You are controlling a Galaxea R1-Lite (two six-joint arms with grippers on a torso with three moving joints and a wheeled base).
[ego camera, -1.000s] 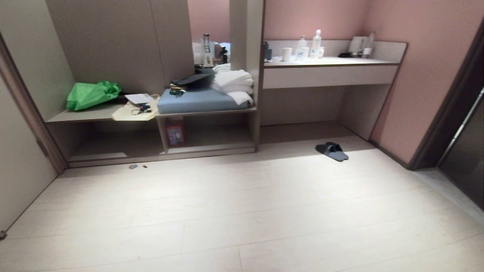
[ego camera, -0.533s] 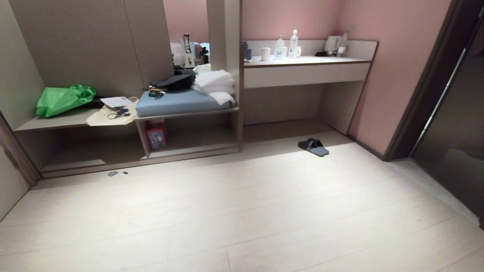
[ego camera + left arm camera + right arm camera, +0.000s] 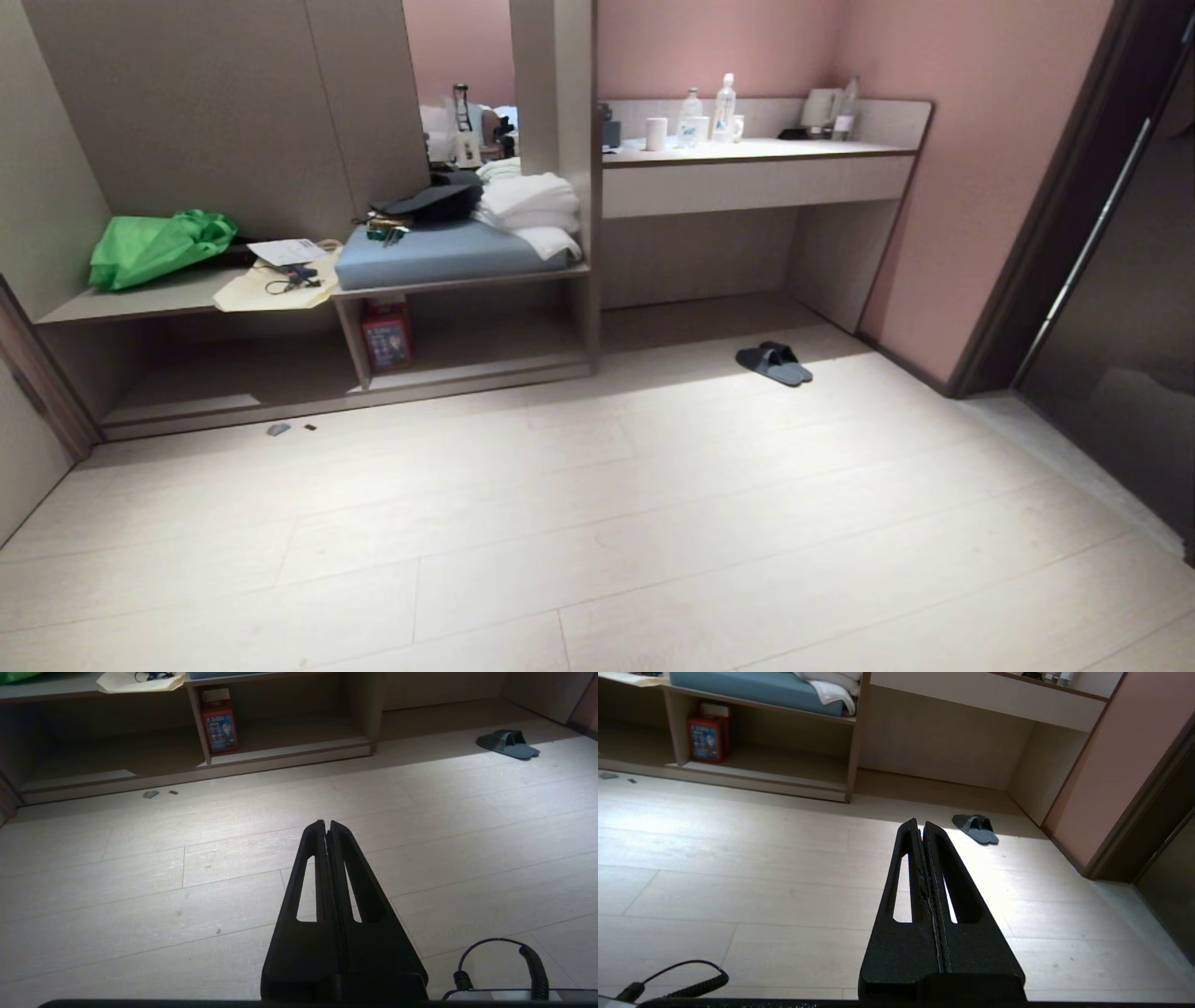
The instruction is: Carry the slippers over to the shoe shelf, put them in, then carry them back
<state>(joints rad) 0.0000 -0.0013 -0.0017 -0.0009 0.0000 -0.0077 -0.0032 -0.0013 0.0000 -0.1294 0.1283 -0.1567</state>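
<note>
My left gripper (image 3: 326, 823) and right gripper (image 3: 920, 822) are both pinched closed on nothing above the floor (image 3: 597, 523). The slippers (image 3: 774, 362) lie together right of centre, right of the shoe shelf (image 3: 485, 359) with its red box (image 3: 386, 337).

Dark slate-grey fabric slippers (image 3: 774, 363) with paler blue-grey soles lie on the pale wood-plank floor (image 3: 597, 523). Crumpled bright green bag (image 3: 159, 246), dusty-blue flat cushion (image 3: 439, 254), folded white towels (image 3: 527, 205), pink wall (image 3: 728, 47).
</note>
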